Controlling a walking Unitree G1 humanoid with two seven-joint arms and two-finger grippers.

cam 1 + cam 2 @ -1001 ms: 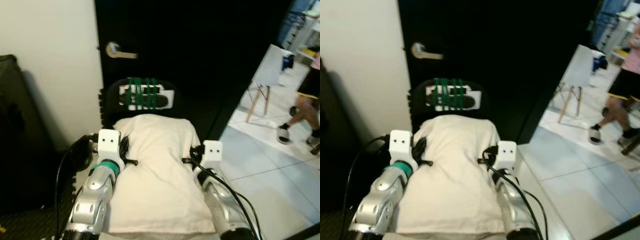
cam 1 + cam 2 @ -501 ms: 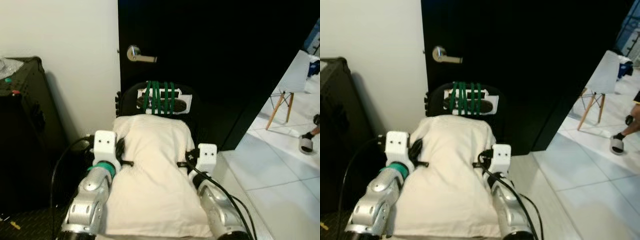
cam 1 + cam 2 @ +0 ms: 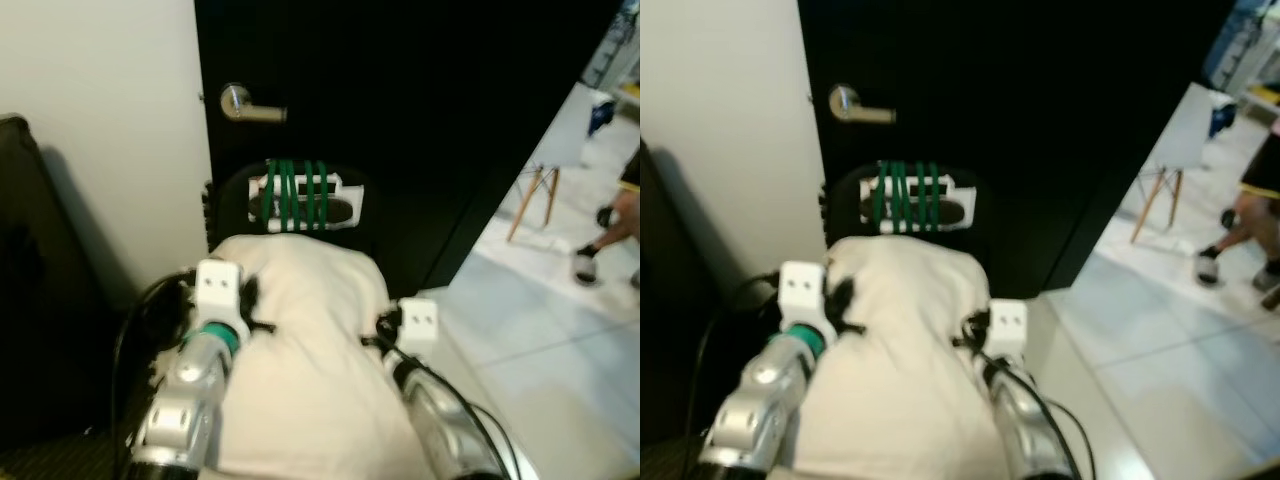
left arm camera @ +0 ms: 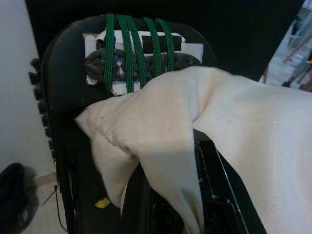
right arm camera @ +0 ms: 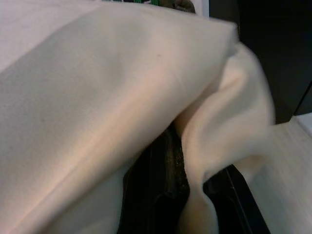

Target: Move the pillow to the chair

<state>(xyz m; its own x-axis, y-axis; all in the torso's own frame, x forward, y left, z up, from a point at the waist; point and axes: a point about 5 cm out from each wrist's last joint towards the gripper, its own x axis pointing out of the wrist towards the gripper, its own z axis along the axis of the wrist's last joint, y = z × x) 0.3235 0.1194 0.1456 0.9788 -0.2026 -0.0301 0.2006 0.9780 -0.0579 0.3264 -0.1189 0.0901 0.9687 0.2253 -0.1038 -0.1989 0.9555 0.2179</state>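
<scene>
- Presently, head views: cream pillow is riding between the two silver arms; left pincer is pressing into its left flank and right pincer into its right flank, each clenched on a pinch of fabric. Its far end is touching the black chair backrest with green straps, before a dark door. A person's legs are passing on the tiled floor.
- Left wrist view: pillow corner is drooping against the strapped backrest.
- Right wrist view: cloth is bunching over the black fingers.
- Handling note: both arms should be lowering evenly, so the pillow is settling fully onto the seat before release.
</scene>
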